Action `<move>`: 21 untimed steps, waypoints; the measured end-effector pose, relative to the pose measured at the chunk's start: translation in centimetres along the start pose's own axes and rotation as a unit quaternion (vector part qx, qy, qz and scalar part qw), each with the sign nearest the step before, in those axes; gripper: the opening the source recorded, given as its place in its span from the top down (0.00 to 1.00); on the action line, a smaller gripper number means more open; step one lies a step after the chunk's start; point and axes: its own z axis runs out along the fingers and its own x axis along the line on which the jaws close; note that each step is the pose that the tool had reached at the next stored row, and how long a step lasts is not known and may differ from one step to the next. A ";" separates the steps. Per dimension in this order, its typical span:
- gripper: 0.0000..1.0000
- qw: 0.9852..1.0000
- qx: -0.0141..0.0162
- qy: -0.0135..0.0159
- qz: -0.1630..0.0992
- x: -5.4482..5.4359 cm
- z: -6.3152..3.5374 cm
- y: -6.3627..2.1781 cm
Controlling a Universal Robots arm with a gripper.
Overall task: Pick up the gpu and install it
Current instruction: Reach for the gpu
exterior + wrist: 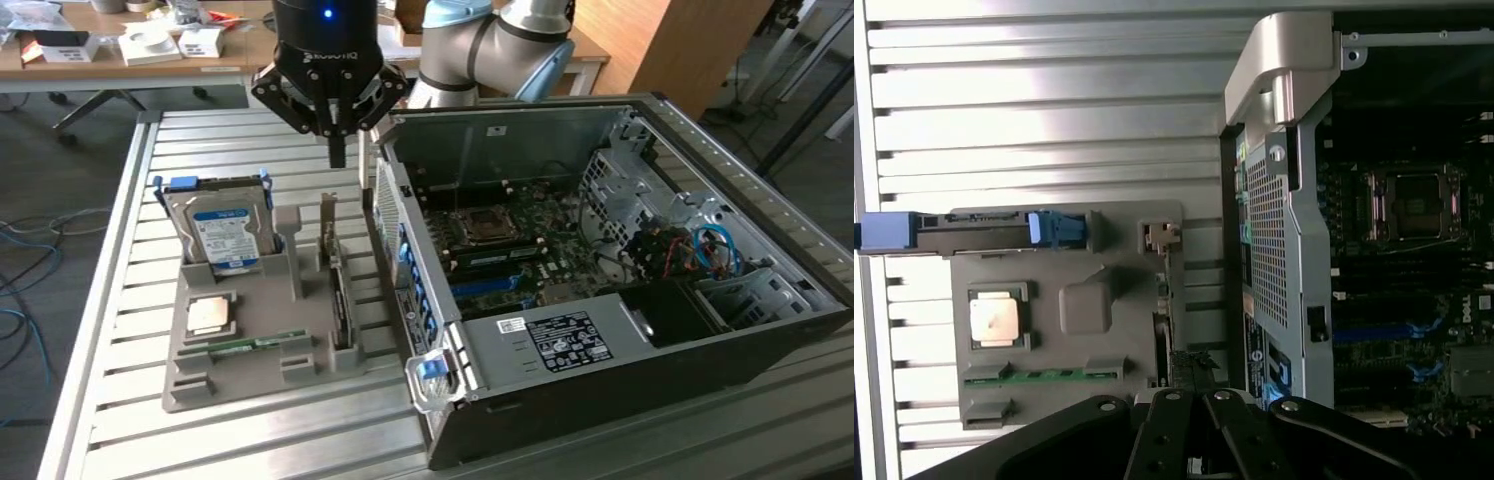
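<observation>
Exterior view: ribbed aluminium table, wooden desk behind; black gripper, fingers pressed together and empty, hangs above the thin gpu, upright in a grey tray.

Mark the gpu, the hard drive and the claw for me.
gpu point(342, 310), exterior view, the card's dark upper edge.
hard drive point(223, 235), exterior view, its blue-white label.
claw point(336, 152), exterior view, between the shut fingertips.
</observation>
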 end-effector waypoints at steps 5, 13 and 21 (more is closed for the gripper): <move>0.89 1.000 0.000 0.000 0.000 -0.1 -0.04 -0.86; 0.89 1.000 0.001 0.000 0.000 -0.1 -0.09 -2.24; 0.89 1.000 0.002 0.000 0.000 -0.1 -0.15 -3.41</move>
